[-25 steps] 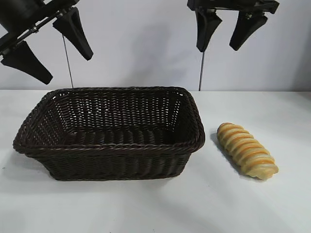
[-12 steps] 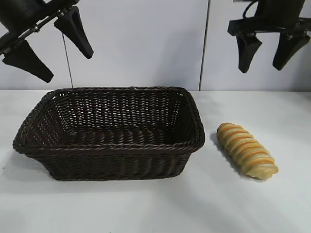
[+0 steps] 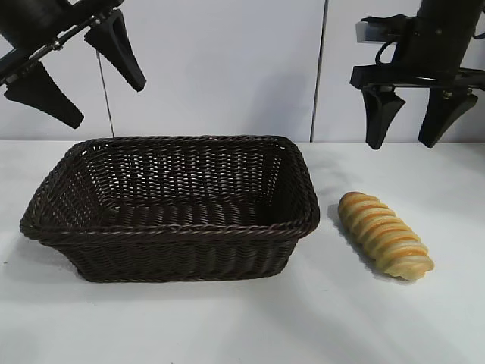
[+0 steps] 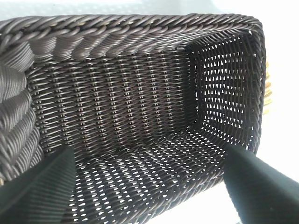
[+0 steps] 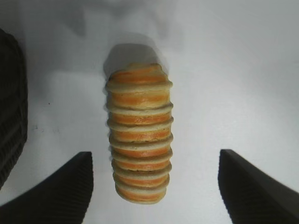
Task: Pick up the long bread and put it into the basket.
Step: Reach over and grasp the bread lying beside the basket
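Note:
The long bread (image 3: pixel 385 234), golden-tan with orange ridged stripes, lies on the white table to the right of the basket (image 3: pixel 170 231), apart from it. It also shows in the right wrist view (image 5: pixel 139 133). The basket is dark-brown wicker and holds nothing; the left wrist view looks into the basket (image 4: pixel 140 112). My right gripper (image 3: pixel 405 140) hangs open in the air above and behind the bread; in the right wrist view (image 5: pixel 154 186) its fingers stand wide on either side of the loaf's end. My left gripper (image 3: pixel 102 102) is open, high above the basket's left end.
A white table top (image 3: pixel 242 326) carries both things. A pale wall with a vertical seam (image 3: pixel 318 68) stands behind. A corner of the basket (image 5: pixel 11 107) shows at one side of the right wrist view.
My right gripper has moved to the right and come down, from above the basket's right end to over the bread. The left arm, basket and bread have not moved.

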### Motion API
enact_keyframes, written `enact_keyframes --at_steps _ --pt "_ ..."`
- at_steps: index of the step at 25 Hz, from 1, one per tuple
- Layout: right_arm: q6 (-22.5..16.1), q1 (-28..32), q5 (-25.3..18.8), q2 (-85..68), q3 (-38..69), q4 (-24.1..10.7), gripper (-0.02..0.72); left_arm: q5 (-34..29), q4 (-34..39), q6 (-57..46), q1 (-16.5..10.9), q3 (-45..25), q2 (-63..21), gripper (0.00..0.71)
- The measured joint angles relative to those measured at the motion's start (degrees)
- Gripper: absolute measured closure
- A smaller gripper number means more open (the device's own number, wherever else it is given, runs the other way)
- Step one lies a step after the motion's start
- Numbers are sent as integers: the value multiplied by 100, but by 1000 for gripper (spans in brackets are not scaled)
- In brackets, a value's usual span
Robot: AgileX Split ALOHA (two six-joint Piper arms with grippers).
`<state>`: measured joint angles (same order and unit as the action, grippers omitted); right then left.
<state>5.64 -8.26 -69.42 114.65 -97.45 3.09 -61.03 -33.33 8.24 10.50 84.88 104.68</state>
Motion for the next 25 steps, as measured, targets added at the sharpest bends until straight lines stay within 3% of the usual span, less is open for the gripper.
enact_keyframes --at_steps 25 --pt "254 0 0 1029 42 415 164 74 0 5 0 0 0 86"
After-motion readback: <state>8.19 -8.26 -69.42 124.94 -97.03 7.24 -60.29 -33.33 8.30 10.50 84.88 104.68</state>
